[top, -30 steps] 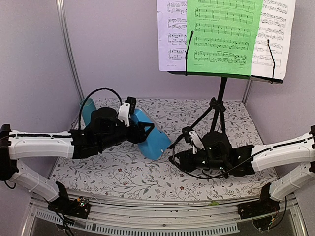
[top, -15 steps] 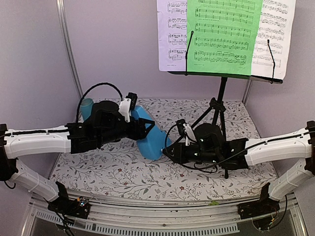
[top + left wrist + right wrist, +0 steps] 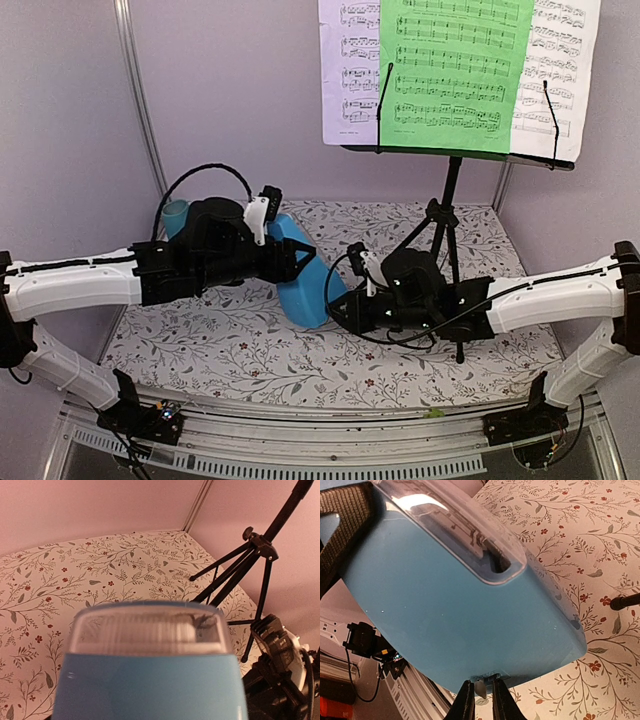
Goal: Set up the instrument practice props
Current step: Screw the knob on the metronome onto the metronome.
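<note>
- The left hand [image 3: 295,262] pinches the small blue pyramid-shaped metronome [image 3: 305,298] from the left side, one dark finger on each side of the blue body.
- The metronome is tilted and sits left of the middle of the flower-patterned worktop [image 3: 250,350], between the two hands. I cannot tell if its low end touches the worktop.
- The left wrist view shows the clear front window of the metronome very close.
- The right hand [image 3: 480,702] is at the low edge of the metronome. Its fingers are almost pressed together, with a small pale piece between the tips. I cannot tell if they really grip it.
- The black tripod music stand [image 3: 450,200] stands upright at the far right, its legs just beside the right arm.
- The white and green sheet-music pages [image 3: 455,70] rest on its desk, the green one in the middle.
- A teal cylinder cup [image 3: 176,216] stands at the far left, partly hidden behind the left arm.
</note>
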Available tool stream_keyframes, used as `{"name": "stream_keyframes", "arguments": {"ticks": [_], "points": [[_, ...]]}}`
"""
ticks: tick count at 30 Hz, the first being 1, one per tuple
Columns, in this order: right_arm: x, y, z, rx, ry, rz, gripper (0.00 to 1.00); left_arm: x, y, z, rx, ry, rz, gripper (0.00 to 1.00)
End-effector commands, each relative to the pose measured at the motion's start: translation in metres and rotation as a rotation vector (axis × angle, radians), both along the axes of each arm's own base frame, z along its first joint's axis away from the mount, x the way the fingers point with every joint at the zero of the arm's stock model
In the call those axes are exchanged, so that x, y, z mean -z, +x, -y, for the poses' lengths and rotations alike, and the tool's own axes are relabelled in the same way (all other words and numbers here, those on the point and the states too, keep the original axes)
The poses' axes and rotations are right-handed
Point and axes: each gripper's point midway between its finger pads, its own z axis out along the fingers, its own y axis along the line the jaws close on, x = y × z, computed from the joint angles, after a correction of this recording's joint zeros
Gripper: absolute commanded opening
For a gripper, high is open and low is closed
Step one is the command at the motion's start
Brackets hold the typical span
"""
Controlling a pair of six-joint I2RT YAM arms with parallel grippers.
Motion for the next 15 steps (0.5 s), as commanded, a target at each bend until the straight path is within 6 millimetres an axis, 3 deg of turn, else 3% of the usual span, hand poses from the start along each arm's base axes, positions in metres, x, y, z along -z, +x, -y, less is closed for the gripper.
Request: {"name": "stream_keyframes", "arguments": {"ticks": [1, 8, 15], "points": [[-0.004, 0.000, -0.006, -0.018, -0.026, 0.035, 0.12, -0.052, -0.002, 0.012, 0.029, -0.136, 0.065, 0.00], [0.002, -0.008, -0.011, -0.063, -0.081, 0.069, 0.00, -0.052, -0.001, 0.013, 0.037, -0.139, 0.048, 0.00], [0.003, -0.017, -0.017, -0.159, -0.217, 0.269, 0.00, -0.054, 0.001, 0.015, 0.084, -0.135, -0.003, 0.00]]}}
